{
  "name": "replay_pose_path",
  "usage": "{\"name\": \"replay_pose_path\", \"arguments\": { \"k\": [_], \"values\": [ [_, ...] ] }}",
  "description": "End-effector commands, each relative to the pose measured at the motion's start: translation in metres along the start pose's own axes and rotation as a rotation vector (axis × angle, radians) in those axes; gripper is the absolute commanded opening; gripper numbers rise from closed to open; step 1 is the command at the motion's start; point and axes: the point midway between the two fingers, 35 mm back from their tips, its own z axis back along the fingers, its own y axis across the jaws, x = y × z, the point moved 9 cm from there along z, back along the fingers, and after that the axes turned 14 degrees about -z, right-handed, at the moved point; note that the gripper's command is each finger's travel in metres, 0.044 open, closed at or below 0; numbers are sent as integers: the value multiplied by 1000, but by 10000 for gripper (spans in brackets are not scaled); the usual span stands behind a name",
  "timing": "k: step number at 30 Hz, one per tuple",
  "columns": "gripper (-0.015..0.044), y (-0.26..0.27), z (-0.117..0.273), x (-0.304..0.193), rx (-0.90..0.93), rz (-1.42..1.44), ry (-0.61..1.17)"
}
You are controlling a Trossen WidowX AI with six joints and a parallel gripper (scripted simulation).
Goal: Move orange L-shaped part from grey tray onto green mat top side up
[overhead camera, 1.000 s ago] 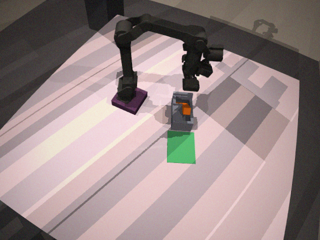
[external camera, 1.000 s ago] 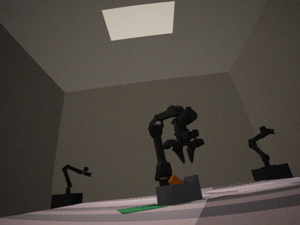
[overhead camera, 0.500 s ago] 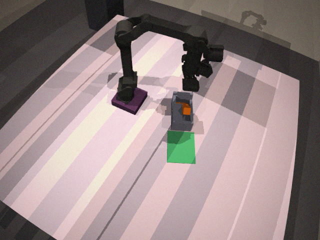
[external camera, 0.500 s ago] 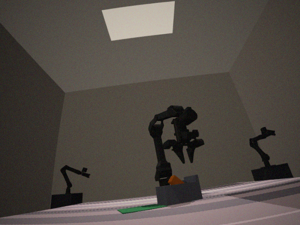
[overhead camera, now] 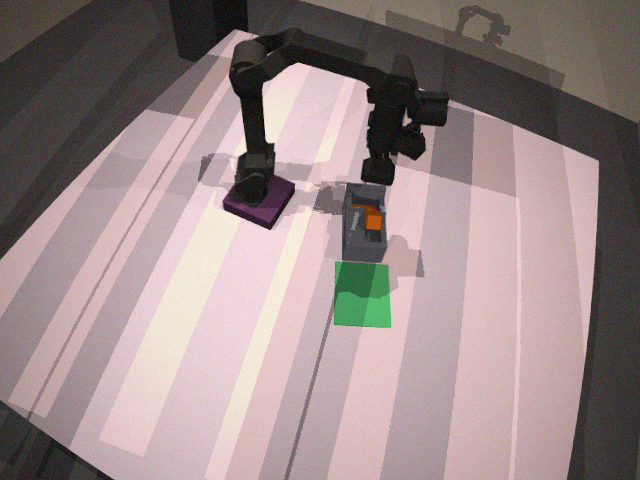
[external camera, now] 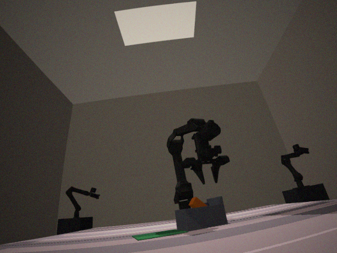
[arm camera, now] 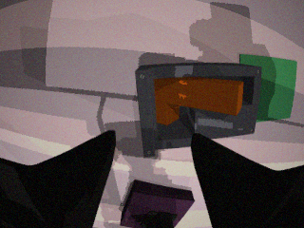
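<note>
The orange L-shaped part (overhead camera: 373, 221) (external camera: 197, 202) (arm camera: 204, 96) sits tilted in the pocket of the grey tray (overhead camera: 362, 252) (external camera: 201, 218) (arm camera: 145, 114). Its straight end, the one toward the green mat, stands raised above the tray rim; its L-shaped end is low in the pocket. The green mat (overhead camera: 361, 310) (external camera: 147, 236) (arm camera: 279, 90) lies flat beside the tray with nothing on it. My gripper (external camera: 210, 183) (arm camera: 154, 139) is open and empty, pointing down above the tray, higher than the part and off toward the end away from the mat. In the top view its fingertips are hard to make out.
The arm's purple base plate (overhead camera: 258, 206) (arm camera: 161, 197) stands to the left of the tray in the top view. The tray walls rise around the pocket. Two other arms on dark blocks (external camera: 75, 225) (external camera: 306, 193) stand far in the background in the exterior view.
</note>
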Motion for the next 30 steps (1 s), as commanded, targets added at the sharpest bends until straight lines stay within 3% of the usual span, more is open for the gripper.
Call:
{"name": "replay_pose_path", "arguments": {
  "k": [1, 12, 23, 30],
  "values": [
    [280, -12, 1, 8, -1, -270, 0],
    [280, -65, 4, 35, -11, -1432, -7],
    [280, -66, 3, 35, -11, -1450, -7],
    [280, -67, -23, 35, -11, -1450, -7]
  ]
}}
